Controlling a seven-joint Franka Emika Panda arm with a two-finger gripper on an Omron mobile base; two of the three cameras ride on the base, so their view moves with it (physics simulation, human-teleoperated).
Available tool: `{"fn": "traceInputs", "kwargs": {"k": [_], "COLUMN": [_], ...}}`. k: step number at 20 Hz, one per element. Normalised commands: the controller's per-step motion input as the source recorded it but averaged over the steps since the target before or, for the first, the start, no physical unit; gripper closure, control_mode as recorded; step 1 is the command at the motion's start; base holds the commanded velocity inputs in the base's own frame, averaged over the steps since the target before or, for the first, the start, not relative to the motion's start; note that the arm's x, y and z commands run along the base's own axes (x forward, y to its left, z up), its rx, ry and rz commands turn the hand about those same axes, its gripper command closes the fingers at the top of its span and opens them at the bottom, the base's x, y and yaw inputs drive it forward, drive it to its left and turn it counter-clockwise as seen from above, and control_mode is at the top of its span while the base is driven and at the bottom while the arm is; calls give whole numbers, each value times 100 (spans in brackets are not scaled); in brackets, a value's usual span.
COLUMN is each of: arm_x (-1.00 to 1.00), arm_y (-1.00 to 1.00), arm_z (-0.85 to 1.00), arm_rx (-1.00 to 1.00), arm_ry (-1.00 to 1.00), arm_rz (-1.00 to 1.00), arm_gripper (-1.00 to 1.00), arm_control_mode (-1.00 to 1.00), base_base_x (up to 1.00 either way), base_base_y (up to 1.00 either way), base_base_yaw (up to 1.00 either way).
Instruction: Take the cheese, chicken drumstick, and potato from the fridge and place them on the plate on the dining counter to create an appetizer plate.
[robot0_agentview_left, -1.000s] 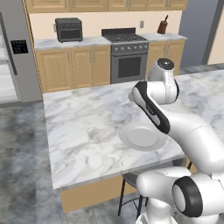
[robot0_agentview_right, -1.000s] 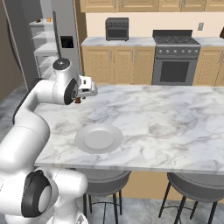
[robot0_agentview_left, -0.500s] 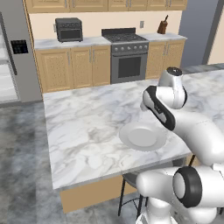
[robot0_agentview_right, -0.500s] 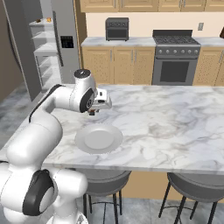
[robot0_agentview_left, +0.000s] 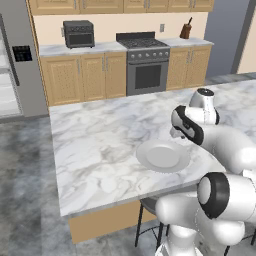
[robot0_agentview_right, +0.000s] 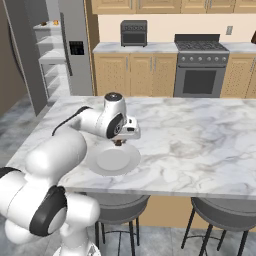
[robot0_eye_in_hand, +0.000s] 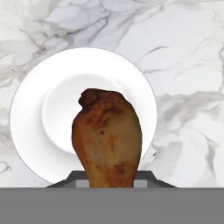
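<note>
Far beyond the gripper, against the back wall, a black and steel stove (robot0_agentview_left: 145, 65) sits between light wood base cabinets (robot0_agentview_left: 82, 80). A dark toaster oven (robot0_agentview_left: 78, 33) stands on the wall counter (robot0_agentview_right: 132, 47) off to the gripper's far left, and a knife block (robot0_agentview_left: 186, 31) on that counter at its far right. Two dark bar stools (robot0_agentview_right: 212, 215) stand below the gripper's level, tucked under the near edge.

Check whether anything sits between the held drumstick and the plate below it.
Nothing visible does. The dark brown chicken drumstick hangs in the shut hand directly over the round pale plate, whose surface is bare, with only white marble dining counter around it.
</note>
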Motion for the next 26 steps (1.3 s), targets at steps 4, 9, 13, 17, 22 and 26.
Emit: {"fn": "traceInputs", "kwargs": {"k": [4,9,13,17,22,26], "arm_x": [0,6,4,8,22,38], "arm_y": [-3,0,0,0,6,17], "arm_z": [-47,-32,-39,-47,-47,-38], "arm_rx": [0,0,0,0,0,0], "arm_ry": [3,7,6,6,5,1], "arm_rz": [0,-1,-2,-1,0,0], "arm_gripper": [100,100,100,100,100,100], "arm_control_mode": [-100,-100,-100,-100,-100,-100], "base_base_x": [0,0,0,0,0,0], "base_base_y": [0,0,0,0,0,0], "base_base_yaw": [0,0,0,0,0,0]}}
